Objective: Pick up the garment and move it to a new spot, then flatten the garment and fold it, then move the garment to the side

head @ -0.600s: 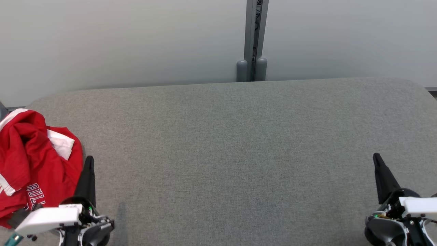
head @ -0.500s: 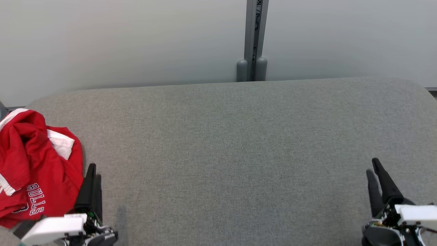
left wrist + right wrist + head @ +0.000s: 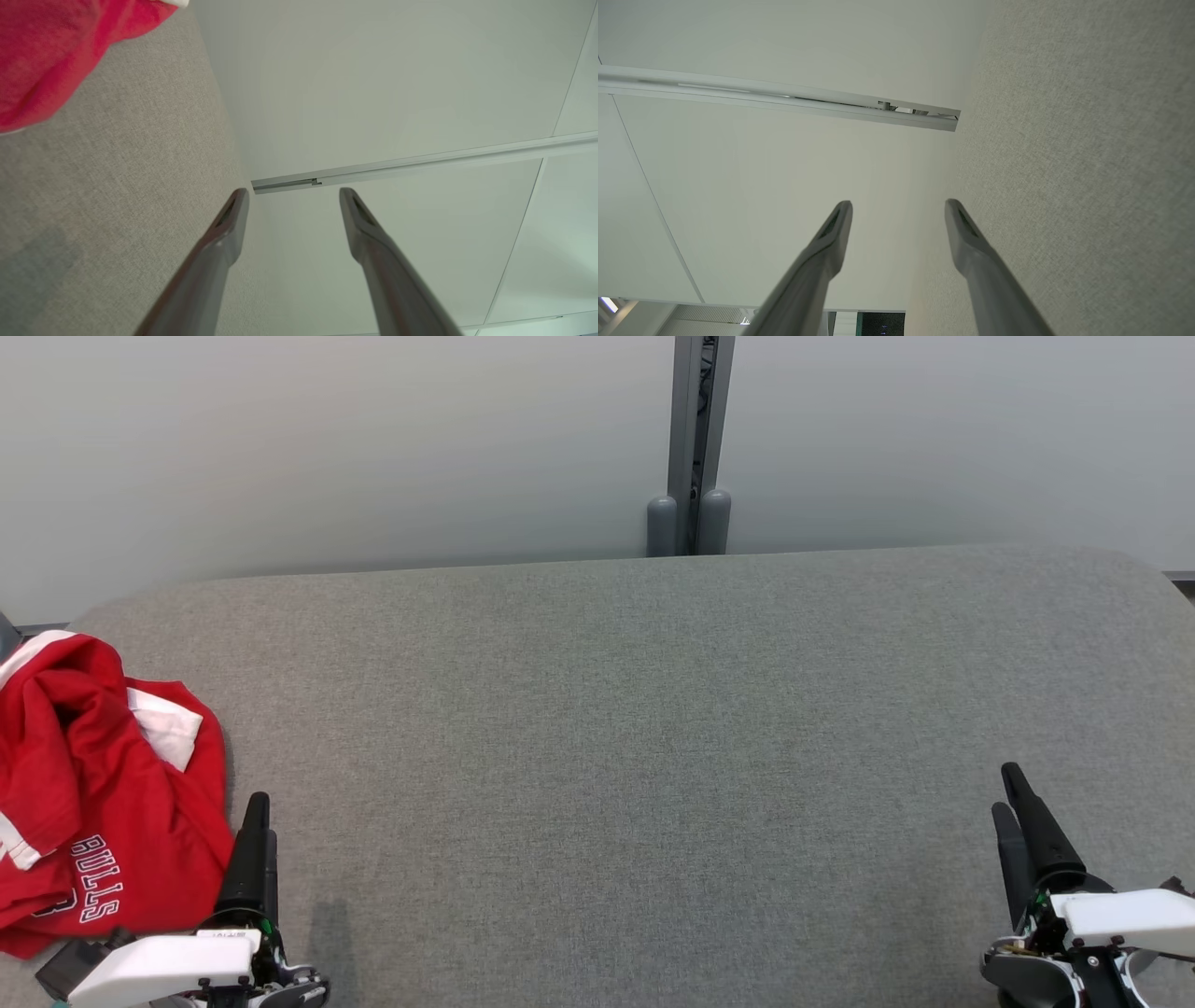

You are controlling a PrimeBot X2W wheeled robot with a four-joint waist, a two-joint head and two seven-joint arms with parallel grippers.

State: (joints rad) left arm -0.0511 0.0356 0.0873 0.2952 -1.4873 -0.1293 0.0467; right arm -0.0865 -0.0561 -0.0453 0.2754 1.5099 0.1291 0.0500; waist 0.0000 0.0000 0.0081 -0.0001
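Note:
The garment (image 3: pixel 89 803), a red shirt with white parts and white "BULLS" lettering, lies crumpled at the left edge of the grey padded surface (image 3: pixel 635 737). Its red cloth (image 3: pixel 51 51) also fills the upper left corner of the left wrist view. My left gripper (image 3: pixel 259 817) stands just to the right of the shirt at the lower left, open and holding nothing; its two fingers (image 3: pixel 224 233) spread apart over the grey fabric. At the lower right my right gripper (image 3: pixel 1006 793) is open too, with nothing between its fingers (image 3: pixel 971 242).
A pale wall (image 3: pixel 327 448) rises behind the surface's rounded far edge. A grey vertical post (image 3: pixel 693 439) with two rounded caps stands at the back centre. The surface's left corner curves away near the shirt.
Both grippers have drawn back toward the bottom of the head view, the left one sliding down beside the shirt and baring more of the lettering. The shirt itself has not moved.

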